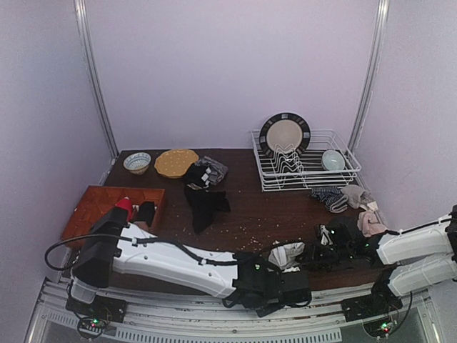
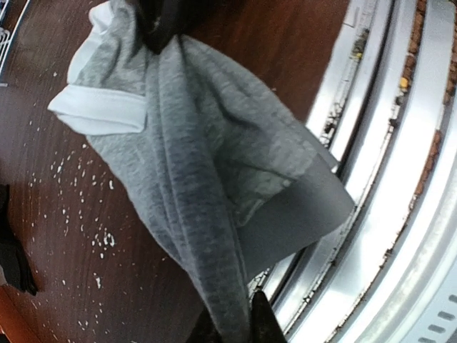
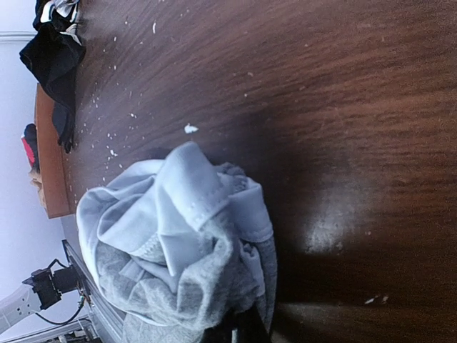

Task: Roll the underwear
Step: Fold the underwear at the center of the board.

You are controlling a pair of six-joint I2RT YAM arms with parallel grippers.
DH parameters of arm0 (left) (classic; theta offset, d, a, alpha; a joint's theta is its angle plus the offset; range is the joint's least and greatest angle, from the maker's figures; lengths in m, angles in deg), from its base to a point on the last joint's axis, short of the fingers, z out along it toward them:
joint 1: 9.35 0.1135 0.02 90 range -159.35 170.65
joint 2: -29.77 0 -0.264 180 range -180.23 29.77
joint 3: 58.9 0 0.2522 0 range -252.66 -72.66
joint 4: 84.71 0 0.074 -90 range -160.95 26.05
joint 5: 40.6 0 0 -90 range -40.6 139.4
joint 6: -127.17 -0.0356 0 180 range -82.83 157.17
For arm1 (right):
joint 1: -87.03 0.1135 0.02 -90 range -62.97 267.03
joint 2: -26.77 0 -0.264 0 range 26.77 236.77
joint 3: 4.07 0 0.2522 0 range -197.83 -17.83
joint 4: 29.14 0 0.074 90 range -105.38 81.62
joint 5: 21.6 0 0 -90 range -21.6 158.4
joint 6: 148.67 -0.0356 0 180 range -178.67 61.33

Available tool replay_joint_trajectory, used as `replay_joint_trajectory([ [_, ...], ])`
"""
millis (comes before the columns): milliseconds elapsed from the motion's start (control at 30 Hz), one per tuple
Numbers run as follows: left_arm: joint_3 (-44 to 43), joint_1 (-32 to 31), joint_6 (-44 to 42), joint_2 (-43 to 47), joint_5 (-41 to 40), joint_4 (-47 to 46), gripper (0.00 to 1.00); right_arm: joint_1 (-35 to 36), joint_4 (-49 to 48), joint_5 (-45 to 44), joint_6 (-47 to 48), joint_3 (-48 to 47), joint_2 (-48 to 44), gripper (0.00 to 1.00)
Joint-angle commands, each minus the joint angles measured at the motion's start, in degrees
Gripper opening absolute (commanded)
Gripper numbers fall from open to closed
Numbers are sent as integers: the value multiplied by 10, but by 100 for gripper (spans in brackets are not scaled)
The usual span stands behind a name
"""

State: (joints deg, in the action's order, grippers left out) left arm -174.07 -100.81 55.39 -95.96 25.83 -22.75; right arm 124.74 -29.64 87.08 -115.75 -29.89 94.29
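A light grey underwear [image 1: 285, 252] with a white waistband hangs bunched between my two grippers at the table's near edge. In the left wrist view the grey underwear [image 2: 193, 157] stretches from my left gripper [image 2: 243, 330], shut on its lower end, up to the dark right gripper [image 2: 161, 21] pinching its top. In the right wrist view the crumpled grey underwear [image 3: 171, 243] fills the space at my right gripper [image 3: 243, 334], which is shut on it. From above, the left gripper [image 1: 280, 263] and right gripper [image 1: 308, 254] sit either side of it. A black underwear [image 1: 206, 204] lies mid-table.
A wire dish rack [image 1: 343, 175] with a plate [image 1: 284, 134] and bowl [image 1: 332, 159] stands back right. A striped sock [image 1: 328, 196] and pale garments [image 1: 368, 221] lie right. A yellow plate [image 1: 176, 162], blue bowl [image 1: 136, 162], dark clothes [image 1: 203, 174] and wooden tray [image 1: 107, 200] are left. A metal rail [image 2: 385, 179] runs along the near edge.
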Motion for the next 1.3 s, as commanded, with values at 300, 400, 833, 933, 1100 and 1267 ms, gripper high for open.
replay_joint_trajectory([
  [300, -3, -19, -66, 16, 57, -20, 58, -5, 124, -122, -5, 14, -29, 1],
  [400, 57, -14, -54, 67, 50, -55, 70, -5, 141, -110, 5, 8, -56, 23],
  [833, 214, 77, 22, 191, 81, -176, 66, -4, 391, -107, 64, -90, -226, 67],
  [933, 212, 96, 32, 183, 83, -195, 62, -4, 438, -130, 69, -109, -247, 68],
  [1100, 168, 111, 8, 139, 114, -219, 49, -4, 390, -96, 94, -117, -234, 39],
  [1267, 118, 112, -20, 84, 174, -244, 18, -2, 338, -52, 120, -156, -132, 16],
])
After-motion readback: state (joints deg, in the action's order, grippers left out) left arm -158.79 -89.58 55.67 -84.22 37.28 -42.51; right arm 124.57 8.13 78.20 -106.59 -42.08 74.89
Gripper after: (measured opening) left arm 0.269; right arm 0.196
